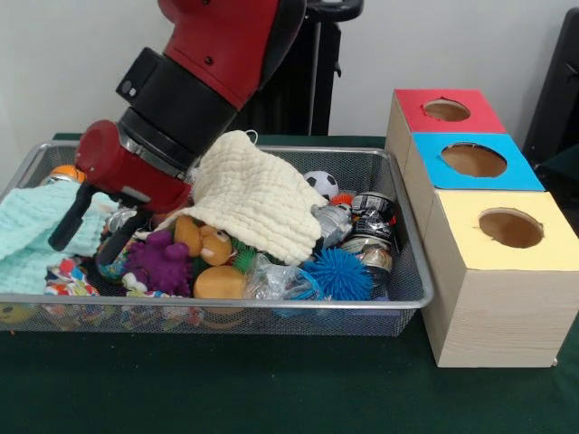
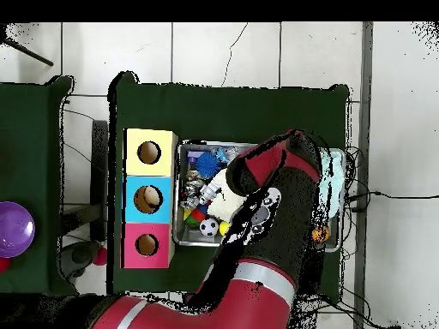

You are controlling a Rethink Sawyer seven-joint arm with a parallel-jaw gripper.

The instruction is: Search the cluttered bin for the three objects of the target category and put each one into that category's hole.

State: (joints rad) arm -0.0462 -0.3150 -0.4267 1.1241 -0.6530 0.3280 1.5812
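Note:
The wire mesh bin (image 1: 217, 305) is full of clutter; in the overhead view my arm covers most of it (image 2: 178, 193). My gripper (image 1: 91, 237) is open and empty, low over the bin's left part. Its two black fingers (image 1: 67, 226) point down and to the left, beside the mint-green cloth (image 1: 32, 237). A multicolour patterned fabric scrap (image 1: 68, 277) lies just below the fingers at the bin's front left. No other scraps show clearly. The yellow-topped box's hole (image 1: 511, 228) is right of the bin and also shows in the overhead view (image 2: 149, 152). My arm hides the gripper in the overhead view.
The cream waffle cloth (image 1: 258, 199) drapes over the bin's middle, against my arm. Around it lie a purple toy (image 1: 163, 262), a blue spiky ball (image 1: 336, 274), a soccer ball (image 1: 319, 183) and cans (image 1: 371, 217). The blue-topped box (image 1: 473, 160) and red-topped box (image 1: 447, 110) stand behind the yellow one.

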